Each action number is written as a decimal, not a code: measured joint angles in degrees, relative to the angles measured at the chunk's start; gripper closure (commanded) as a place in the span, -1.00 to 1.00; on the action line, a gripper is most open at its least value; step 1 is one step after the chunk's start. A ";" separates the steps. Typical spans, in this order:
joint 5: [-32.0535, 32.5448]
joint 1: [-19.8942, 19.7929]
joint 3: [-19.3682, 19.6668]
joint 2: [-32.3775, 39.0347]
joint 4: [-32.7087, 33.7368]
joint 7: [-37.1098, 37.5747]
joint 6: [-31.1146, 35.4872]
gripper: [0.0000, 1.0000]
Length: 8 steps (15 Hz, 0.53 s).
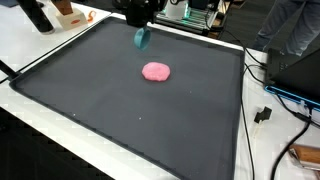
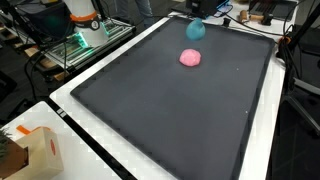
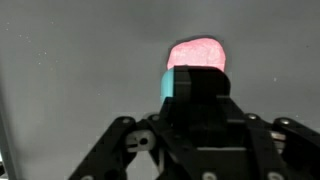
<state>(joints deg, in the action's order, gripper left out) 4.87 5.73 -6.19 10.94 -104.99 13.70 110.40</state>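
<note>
One arm is reaching down from the top edge in an exterior view, its gripper [image 1: 140, 31] pointing straight down over the far side of the black mat [image 1: 80, 110]. The fingers are held about half open, gripping a rounded teal object [image 1: 142, 40], which is hanging at the mat's far rim. A pink lump [image 1: 156, 71] is lying on the mat nearer the camera, apart from the teal object.

Seen in an exterior view from the opposite end, only the tip of the gripper [image 2: 196, 18] is showing at the top edge, with the teal object [image 2: 196, 31] under it and the pink lump [image 2: 190, 58] just below on the black mat [image 2: 170, 120]. A cardboard box [image 2: 35, 150] is sitting on the white table [image 2: 75, 165]; I cannot tell what it is holding.

Looking through the wrist view, the gripper [image 3: 195, 95] is pinching the teal object [image 3: 176, 84] against a dark finger, and the pink lump [image 3: 197, 52] is showing just beyond it.
</note>
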 measured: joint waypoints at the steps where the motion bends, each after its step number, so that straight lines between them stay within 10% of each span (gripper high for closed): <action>1: -1.90 -0.38 0.21 -0.81 -0.40 -1.58 -0.07 0.50; 8: -11.49 -2.22 1.13 -5.98 -3.27 -10.20 -0.52 0.50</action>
<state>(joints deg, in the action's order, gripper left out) -6.63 3.51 -5.06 4.96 -108.27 3.50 109.88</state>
